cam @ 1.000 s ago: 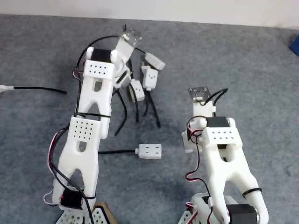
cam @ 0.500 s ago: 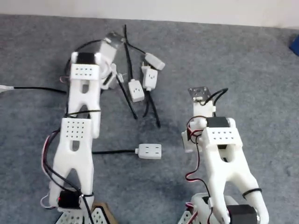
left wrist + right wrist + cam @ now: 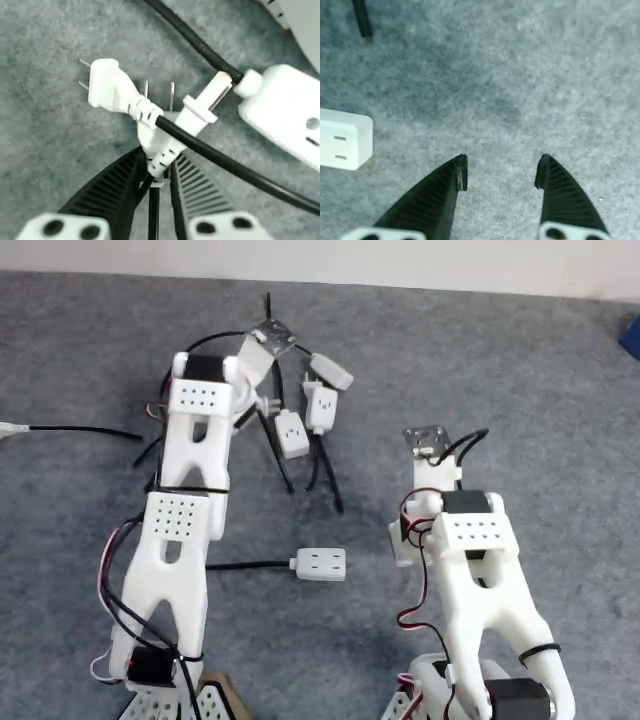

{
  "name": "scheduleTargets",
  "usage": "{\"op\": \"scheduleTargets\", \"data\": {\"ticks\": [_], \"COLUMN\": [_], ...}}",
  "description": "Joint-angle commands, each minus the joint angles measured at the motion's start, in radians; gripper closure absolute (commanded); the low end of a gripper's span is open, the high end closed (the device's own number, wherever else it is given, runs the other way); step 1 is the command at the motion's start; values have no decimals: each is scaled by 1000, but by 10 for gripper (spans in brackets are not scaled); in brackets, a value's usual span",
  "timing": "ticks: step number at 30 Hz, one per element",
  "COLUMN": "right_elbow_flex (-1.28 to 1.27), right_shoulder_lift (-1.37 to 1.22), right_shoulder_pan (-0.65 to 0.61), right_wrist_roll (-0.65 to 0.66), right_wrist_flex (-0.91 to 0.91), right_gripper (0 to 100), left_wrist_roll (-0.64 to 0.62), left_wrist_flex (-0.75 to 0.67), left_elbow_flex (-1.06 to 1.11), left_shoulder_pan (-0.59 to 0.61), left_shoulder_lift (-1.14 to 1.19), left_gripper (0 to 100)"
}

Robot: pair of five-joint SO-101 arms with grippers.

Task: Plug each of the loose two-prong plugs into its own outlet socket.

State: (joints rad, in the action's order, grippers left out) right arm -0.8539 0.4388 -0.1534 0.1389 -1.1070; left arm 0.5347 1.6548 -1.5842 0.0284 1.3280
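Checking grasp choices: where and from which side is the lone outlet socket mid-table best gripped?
Probably grip the outlet socket across its two long sides near its cord, coming down from above. It lies flat with slots facing up, so both sides are free and the slots stay uncovered. The open right end effector is beside it.

We see one outlet socket (image 3: 322,563) mid-table. A cluster of sockets (image 3: 320,405) lies at its twelve o'clock, and the plug (image 3: 150,132) in our left gripper (image 3: 158,159) at the cluster's nine.
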Motion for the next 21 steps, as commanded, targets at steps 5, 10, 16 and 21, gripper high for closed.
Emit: {"op": "scheduleTargets", "data": {"ticks": [5,10,16,21], "right_elbow_flex": [2,16,56,-2], "right_shoulder_lift": [39,41,41,42], "right_shoulder_pan": [62,268,526,496], "right_wrist_roll": [5,3,3,104], "right_wrist_flex": [1,5,4,-8], "right_gripper": [775,775,775,775], "left_wrist_roll": [8,3,-3,-250], "left_wrist_flex": [91,115,66,-144], "left_elbow_flex": [-61,-4,312,317], "left_shoulder_pan": [-101,-116,-225,-47], "left_shoulder_lift": [-262,-337,-410,-378], "left_gripper": [995,995,995,995]}}
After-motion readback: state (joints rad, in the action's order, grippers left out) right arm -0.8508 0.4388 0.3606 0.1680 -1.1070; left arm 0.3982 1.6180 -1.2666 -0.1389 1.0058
